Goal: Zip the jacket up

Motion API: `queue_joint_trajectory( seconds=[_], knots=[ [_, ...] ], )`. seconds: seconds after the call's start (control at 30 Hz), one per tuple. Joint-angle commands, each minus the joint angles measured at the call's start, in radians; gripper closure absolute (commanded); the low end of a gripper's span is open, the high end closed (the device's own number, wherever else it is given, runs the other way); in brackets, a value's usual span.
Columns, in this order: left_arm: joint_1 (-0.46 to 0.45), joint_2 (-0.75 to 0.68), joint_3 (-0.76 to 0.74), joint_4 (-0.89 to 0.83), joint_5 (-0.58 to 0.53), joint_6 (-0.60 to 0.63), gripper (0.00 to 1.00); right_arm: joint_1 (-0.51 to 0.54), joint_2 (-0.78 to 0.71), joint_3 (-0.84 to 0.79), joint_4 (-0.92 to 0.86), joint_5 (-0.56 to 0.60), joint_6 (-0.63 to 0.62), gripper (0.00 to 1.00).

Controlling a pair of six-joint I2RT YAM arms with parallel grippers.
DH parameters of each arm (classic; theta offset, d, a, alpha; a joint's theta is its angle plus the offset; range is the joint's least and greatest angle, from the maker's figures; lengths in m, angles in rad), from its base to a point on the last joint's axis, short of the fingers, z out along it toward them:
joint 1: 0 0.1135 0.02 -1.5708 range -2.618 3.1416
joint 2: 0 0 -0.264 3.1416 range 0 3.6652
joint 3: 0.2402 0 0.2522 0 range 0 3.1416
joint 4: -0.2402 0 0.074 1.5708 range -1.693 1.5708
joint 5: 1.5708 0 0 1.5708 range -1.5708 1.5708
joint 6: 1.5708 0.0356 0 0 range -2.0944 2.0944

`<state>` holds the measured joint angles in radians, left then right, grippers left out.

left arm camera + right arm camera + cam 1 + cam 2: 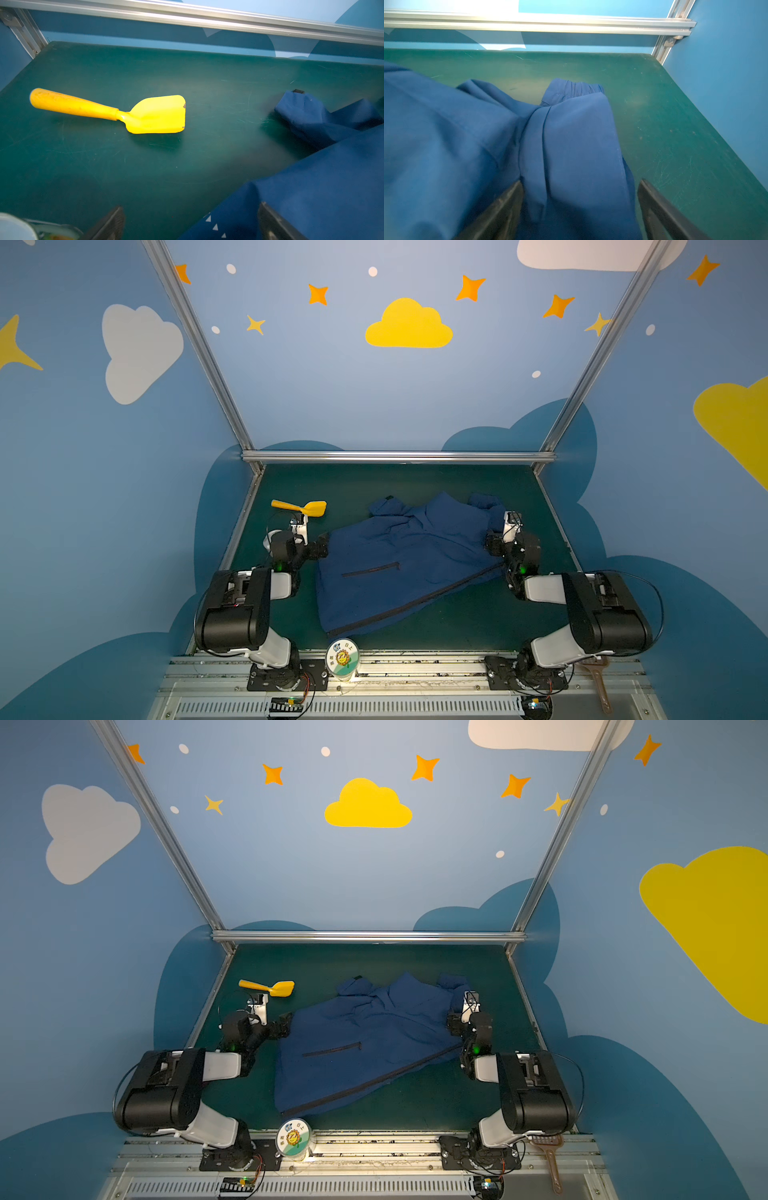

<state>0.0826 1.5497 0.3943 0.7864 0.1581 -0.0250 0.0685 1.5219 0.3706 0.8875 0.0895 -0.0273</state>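
We see one round tin (342,657) by the counter's (457,622) near edge, contents hidden, one yellow scoop (305,508) far left, and one navy jacket (399,556) lying mid-counter between the left hand (323,546) and right hand (491,544), both spread wide, gripping nothing.

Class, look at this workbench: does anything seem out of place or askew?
The yellow shovel lies on the green table left of the jacket, unrelated to zipping. The jacket itself lies crumpled and slanted.
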Motion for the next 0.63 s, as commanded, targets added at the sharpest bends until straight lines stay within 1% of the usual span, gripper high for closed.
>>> queue_joint_trajectory(
  seconds=[0.0,0.47,0.53,0.6],
  knots=[
    [-0.002,-0.011,0.012,0.012,0.012,0.013,0.01,-0.006,0.004,0.016,-0.033,-0.034,0.01,0.13],
    [-0.006,-0.012,0.013,0.013,0.005,0.014,0.01,-0.016,0.009,0.028,-0.049,-0.054,0.013,0.13],
    [-0.008,-0.011,0.014,0.011,0.0,0.015,0.01,-0.03,0.008,0.033,-0.058,-0.086,0.021,0.13],
    [-0.012,-0.012,0.012,0.013,-0.008,0.016,0.01,-0.029,0.006,0.027,-0.05,-0.083,0.02,0.13]
  ],
)
